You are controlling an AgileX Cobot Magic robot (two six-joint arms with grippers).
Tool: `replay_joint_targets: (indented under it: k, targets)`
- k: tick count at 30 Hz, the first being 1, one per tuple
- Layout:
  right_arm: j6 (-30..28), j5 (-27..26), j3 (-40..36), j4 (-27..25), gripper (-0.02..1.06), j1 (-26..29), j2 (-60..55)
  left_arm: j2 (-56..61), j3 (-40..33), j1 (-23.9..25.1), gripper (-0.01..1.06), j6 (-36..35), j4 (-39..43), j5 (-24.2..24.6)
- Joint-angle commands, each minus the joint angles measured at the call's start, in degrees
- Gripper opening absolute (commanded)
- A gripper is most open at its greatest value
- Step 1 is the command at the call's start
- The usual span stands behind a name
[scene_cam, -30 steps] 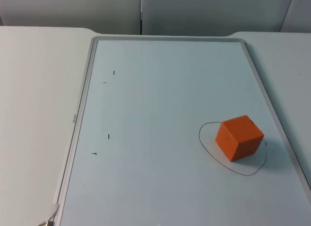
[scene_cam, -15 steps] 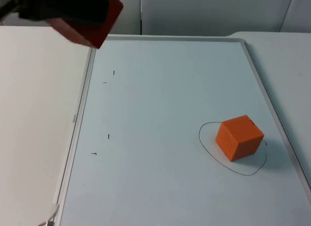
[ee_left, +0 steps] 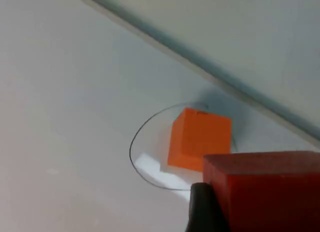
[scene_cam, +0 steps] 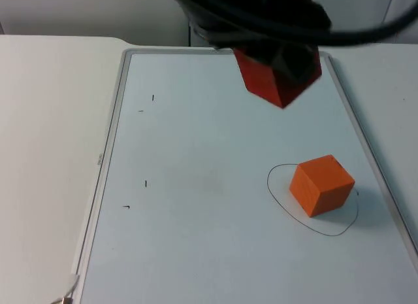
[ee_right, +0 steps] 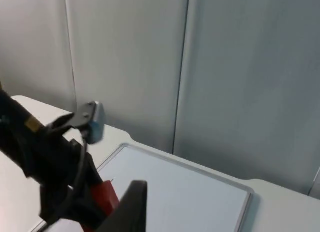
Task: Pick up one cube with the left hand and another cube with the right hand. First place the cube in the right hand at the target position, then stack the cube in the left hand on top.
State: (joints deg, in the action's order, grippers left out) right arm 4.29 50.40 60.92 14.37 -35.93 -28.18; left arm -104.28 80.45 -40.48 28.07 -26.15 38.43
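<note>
Jaws on the left gripper (scene_cam: 277,65) are clamped onto a red cube (scene_cam: 277,78), which hangs in the air over the far part of the whiteboard (scene_cam: 196,153), tilted so one corner points down. From the left wrist camera you can see a black fingertip (ee_left: 202,209) pressed against the side of that red cube (ee_left: 265,192), so it's a solid grab.

Right gripper is somewhere high up looking at the grey partition wall (ee_right: 200,67); one of its black fingertips (ee_right: 131,204) pokes into its own wrist view, and its jaws are open. That camera also catches the left arm (ee_right: 45,152) with a bit of the red cube (ee_right: 102,197) under it.

Orange cube (scene_cam: 321,185) sits flat on the whiteboard, inside a thin hand-drawn black loop (scene_cam: 277,193) near the board's right frame, well apart from the red one. A few tiny black tick marks (scene_cam: 145,183) are scattered on the left side of the board. Whiteboard lies on the white table (scene_cam: 46,153).
</note>
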Motion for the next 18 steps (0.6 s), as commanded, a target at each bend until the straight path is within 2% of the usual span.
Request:
replay_joint_targets:
  k: [1,4,7,8,12,18]
  targets:
    - [0.4,0.2,-0.1,0.5,1.05,-0.1,0.0,-3.3,4.2,-2.2,0.0,-7.2,7.4,1.8]
    - [0.9,0.1,-0.1,0.7,1.05,-0.1,0.0,-8.1,8.7,-4.3,0.0,-8.1,9.6,3.7]
    - [1.7,0.1,-0.1,0.8,1.04,-0.1,0.0,-15.4,18.2,-5.8,0.0,-8.1,10.5,9.5]
    - [1.7,0.1,-0.1,0.8,1.04,-0.1,0.0,-15.4,18.2,-5.8,0.0,-8.1,10.5,9.5]
    - [1.7,0.3,-0.1,0.8,1.04,-0.1,0.0,-22.1,27.5,-5.9,0.0,-8.6,11.1,15.5]
    - [1.7,0.7,-0.1,0.8,1.04,-0.1,0.0,-25.9,31.5,-5.9,0.0,-9.3,12.1,15.4]
